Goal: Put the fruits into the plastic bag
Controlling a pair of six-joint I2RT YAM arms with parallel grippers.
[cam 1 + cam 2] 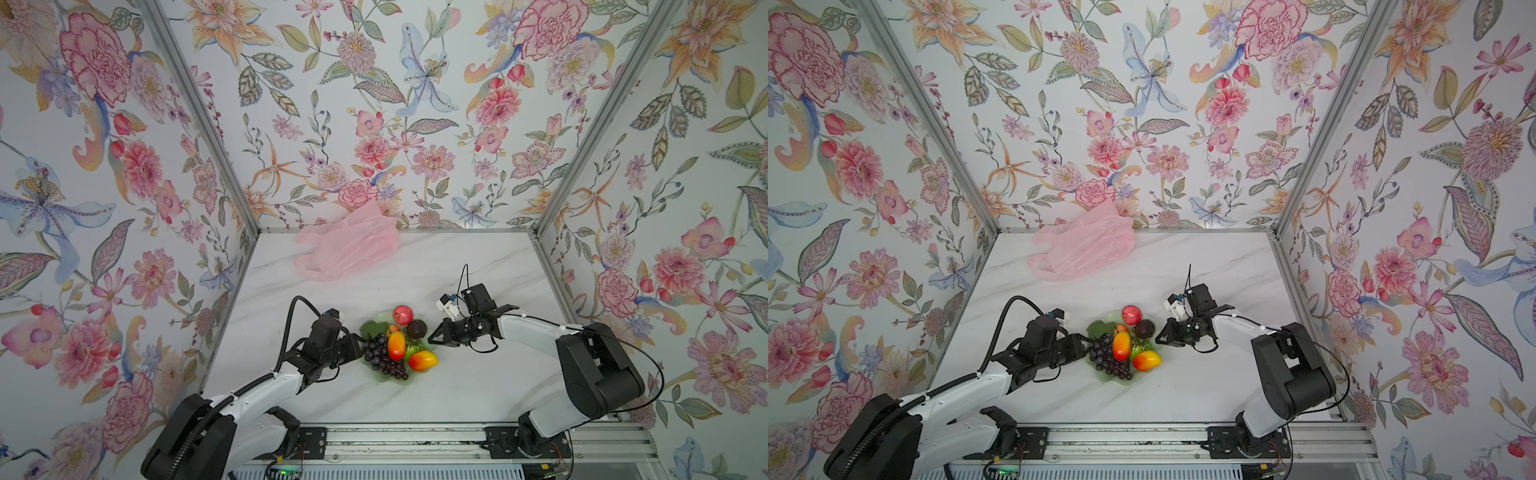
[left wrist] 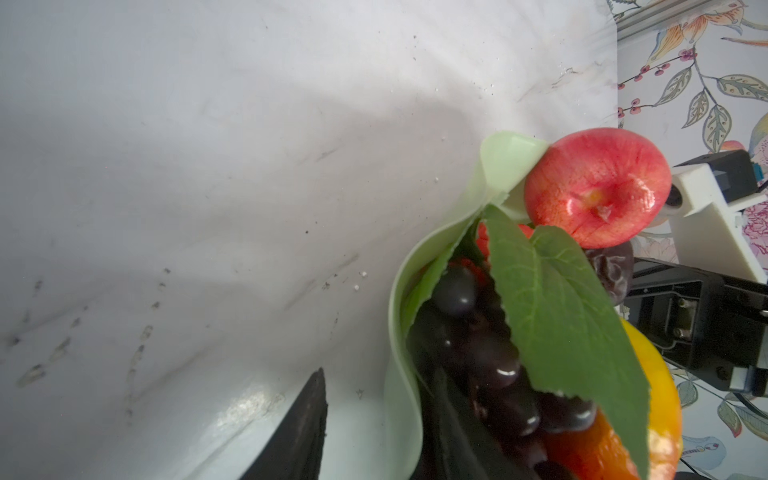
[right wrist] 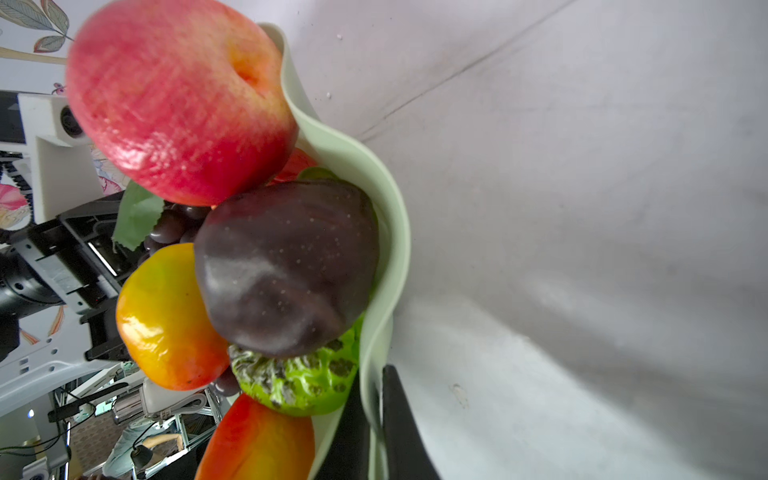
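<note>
Fruits (image 1: 397, 347) heaped in a pale green dish (image 1: 380, 317), lower centre in a top view; plastic bag (image 1: 347, 245) lies mid-frame, well apart. Both arms reach inward, forearms low. Left gripper (image 1: 360, 347): jaws parted astride the dish rim. Right gripper (image 1: 433, 338): pinched shut on the opposite rim.

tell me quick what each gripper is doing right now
left gripper: open, jaws at the dish rim, gripping nothing.
right gripper: closed, jaws clamped on the dish rim.
</note>
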